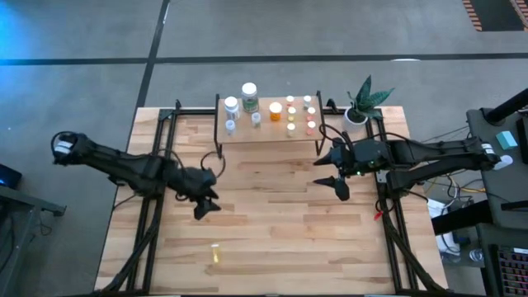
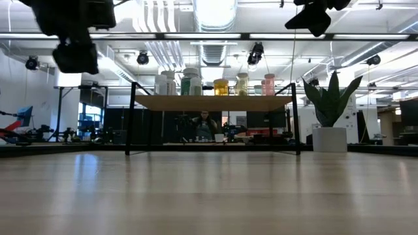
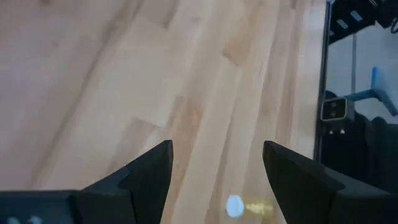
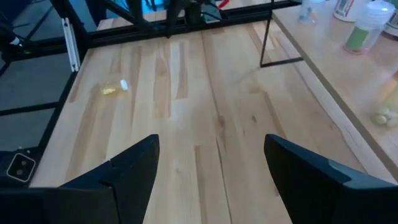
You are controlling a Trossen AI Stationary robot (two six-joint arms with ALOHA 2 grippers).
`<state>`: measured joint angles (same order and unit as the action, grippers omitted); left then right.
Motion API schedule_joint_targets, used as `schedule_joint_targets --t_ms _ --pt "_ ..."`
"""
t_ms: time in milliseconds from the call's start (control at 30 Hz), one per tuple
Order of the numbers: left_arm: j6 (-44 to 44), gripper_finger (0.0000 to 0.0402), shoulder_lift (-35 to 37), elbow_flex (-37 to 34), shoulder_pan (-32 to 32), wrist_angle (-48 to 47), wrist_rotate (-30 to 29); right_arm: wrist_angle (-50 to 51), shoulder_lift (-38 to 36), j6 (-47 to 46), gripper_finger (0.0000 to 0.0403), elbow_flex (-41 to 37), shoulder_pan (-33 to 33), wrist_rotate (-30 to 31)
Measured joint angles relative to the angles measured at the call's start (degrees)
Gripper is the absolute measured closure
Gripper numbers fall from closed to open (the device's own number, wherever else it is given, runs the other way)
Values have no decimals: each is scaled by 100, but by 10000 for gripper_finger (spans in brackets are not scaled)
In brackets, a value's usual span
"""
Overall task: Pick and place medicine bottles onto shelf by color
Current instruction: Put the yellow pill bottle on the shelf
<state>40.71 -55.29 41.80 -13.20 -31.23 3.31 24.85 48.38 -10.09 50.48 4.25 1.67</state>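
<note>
Yellow bottle [image 1: 215, 252] lying on table [image 1: 272, 239], near and ahead of left gripper [image 1: 208, 204], hovering wide, empty; right gripper [image 1: 335, 186] likewise.

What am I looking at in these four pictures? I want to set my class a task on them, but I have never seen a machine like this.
Two robot arms work at a wooden table. One picture looks straight down, one looks level across the table, and two come from cameras on the arms' wrists. The left hand and right hand hang open above the table, holding nothing. At the far edge stands a small shelf carrying small medicine bottles, with a potted plant beside it. One yellow bottle lies alone on its side near the front edge.
</note>
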Motion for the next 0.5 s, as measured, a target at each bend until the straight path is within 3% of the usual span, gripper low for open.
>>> schedule_joint_targets --t_ms 267,500 --pt "546 169 -616 50 -1266 71 -644 -41 191 -138 124 0 0 -2" --pt "701 169 -1389 44 -1756 488 -736 -149 324 -290 124 -3 15 -4"
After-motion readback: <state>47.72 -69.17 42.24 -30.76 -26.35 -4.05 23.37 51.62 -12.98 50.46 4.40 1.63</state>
